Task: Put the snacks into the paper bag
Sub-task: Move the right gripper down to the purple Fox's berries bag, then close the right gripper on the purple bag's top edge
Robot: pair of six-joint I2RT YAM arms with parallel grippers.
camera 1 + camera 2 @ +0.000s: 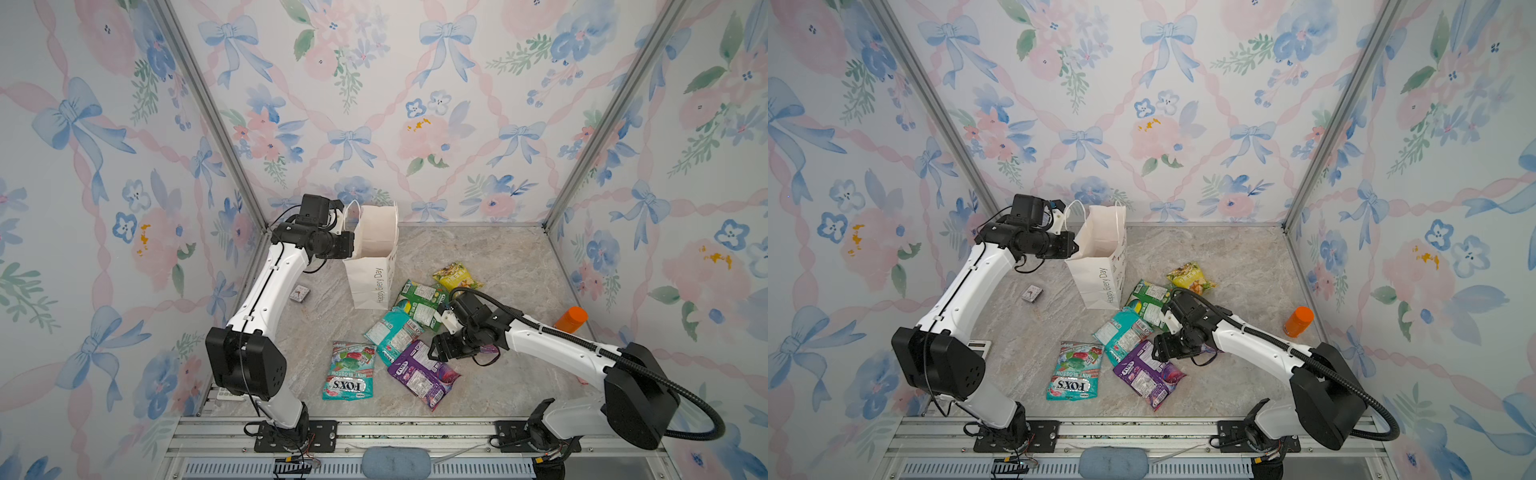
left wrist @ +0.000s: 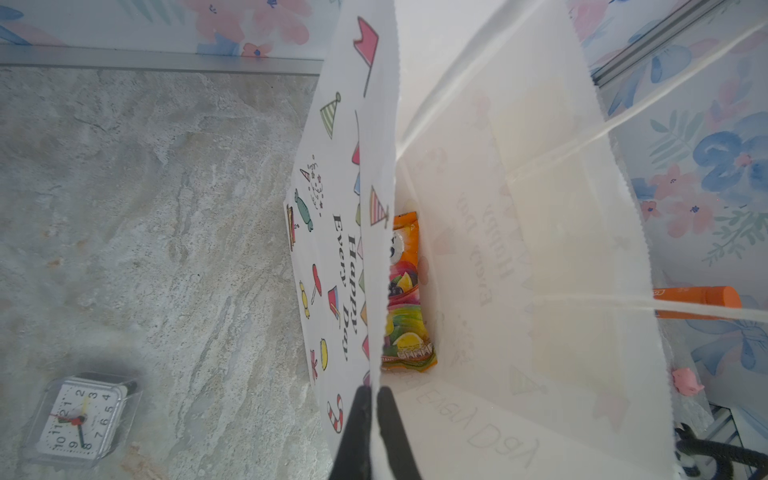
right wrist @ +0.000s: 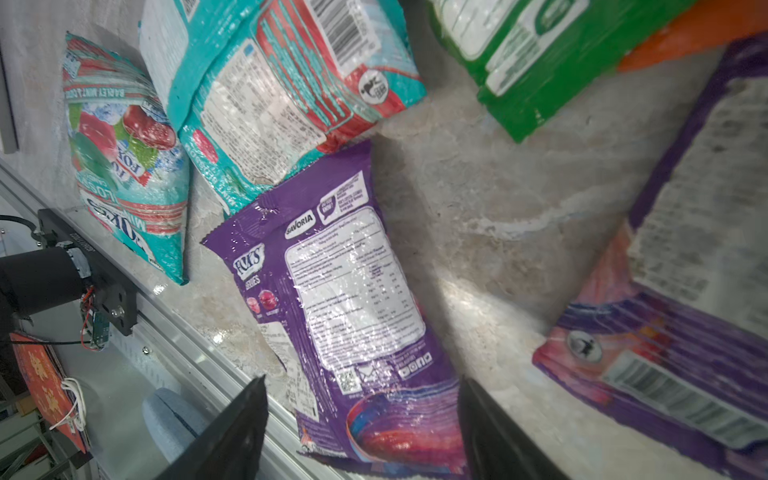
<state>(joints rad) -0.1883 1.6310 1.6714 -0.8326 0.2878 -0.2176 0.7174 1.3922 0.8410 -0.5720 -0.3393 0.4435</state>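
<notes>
Left hand (image 2: 372, 399) is pressed together on the rim of the paper bag (image 1: 370, 282), pinching one white wall between its dark fingers. The bag stands upright on the table (image 1: 478, 257) with its mouth open; it is white, with cord handles, small party drawings and "Happy Every Day" lettering. Down inside the bag lies an orange packet (image 2: 405, 291) printed with fruit.

Right hand (image 3: 361, 386) is well away from the bag, spread, with one finger on either side of the end of a glossy purple packet (image 1: 419, 372) lying label-side up. The green packet (image 1: 419, 305) lies just beside the bag's base. The yellow chip bag (image 1: 457, 276) is near the bag, just past the green one. A teal packet (image 1: 392, 332), back side up, lies between the green and the purple. The teal FOX'S mint packet (image 1: 350, 371), face up, lies farther from the bag.
</notes>
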